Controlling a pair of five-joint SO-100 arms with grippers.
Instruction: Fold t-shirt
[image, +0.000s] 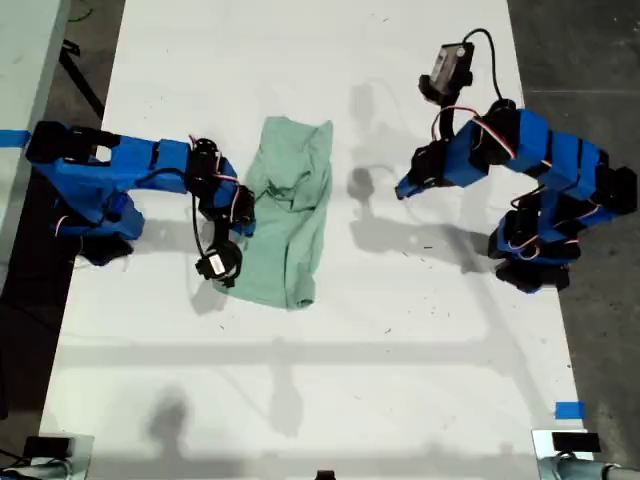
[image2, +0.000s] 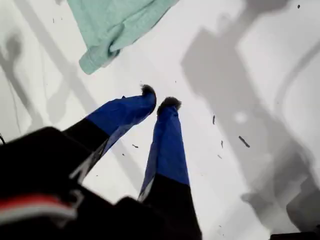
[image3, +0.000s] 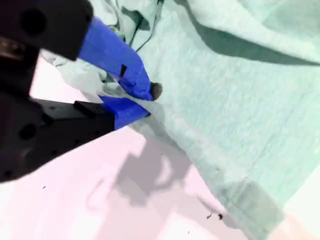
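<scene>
Both sets of jaws can be read from the wrist views: those of my second gripper (image3: 145, 102) are pinched on a fold at the edge of the t-shirt (image3: 235, 100), while those of my first gripper (image2: 161, 100) hold nothing, their dark tips drawn nearly together with a thin slit between them above bare surface. Largest in the scene is the white table (image: 330, 380), which runs the length of the exterior view. On it, a little toward the exterior view's left of centre, the t-shirt (image: 295, 210) lies bunched into a long, narrow, rumpled strip. The arm on the exterior view's left reaches over the table so that my second gripper (image: 243, 222) meets the cloth's near edge. The arm on the exterior view's right is bent back, with my first gripper (image: 402, 189) hanging over open table, well apart from the cloth. In the first wrist view a hemmed corner of the t-shirt (image2: 112, 30) shows beyond the fingertips (image2: 148, 90), not touching them.
</scene>
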